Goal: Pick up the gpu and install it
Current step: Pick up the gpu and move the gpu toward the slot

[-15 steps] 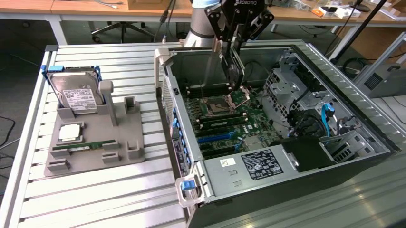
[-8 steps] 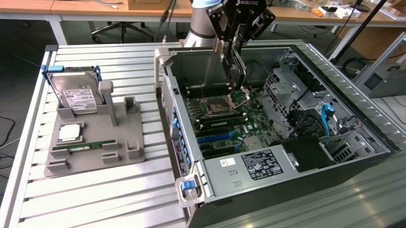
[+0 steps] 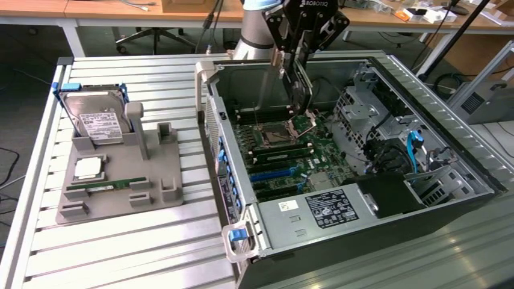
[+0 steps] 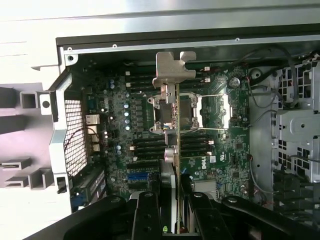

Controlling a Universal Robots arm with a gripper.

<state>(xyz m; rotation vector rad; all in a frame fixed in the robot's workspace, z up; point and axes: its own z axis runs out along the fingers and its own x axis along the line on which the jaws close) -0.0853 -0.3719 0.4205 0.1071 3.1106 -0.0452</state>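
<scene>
While it hangs over the open case, gripper [image 3: 299,53]: closed on the gpu, at 12 o'clock in the exterior view.
Grip: from the wrist, the gripper [image 4: 177,214] pinches the card by both faces, which leaves the lower edge free.
Gpu [image 3: 300,90]: hangs upright and edge-on, clear of the board. It reads as a thin line with its silver bracket [image 4: 173,70] showing.
Under it: the CPU socket [image 3: 273,133], apart from the card, which sits in no slot yet.
Blue slot [image 3: 269,174]: at 6 o'clock from the card and unoccupied, likely where it belongs.
Case [image 3: 430,87]: lies on its side with the panel off, so the board faces up for a reach from above.
Stand [image 3: 120,198]: at 9 o'clock, well apart. It props the hard drive [image 3: 96,120] upright and cradles the RAM stick [image 3: 105,185], probably for easy pinching.
</scene>
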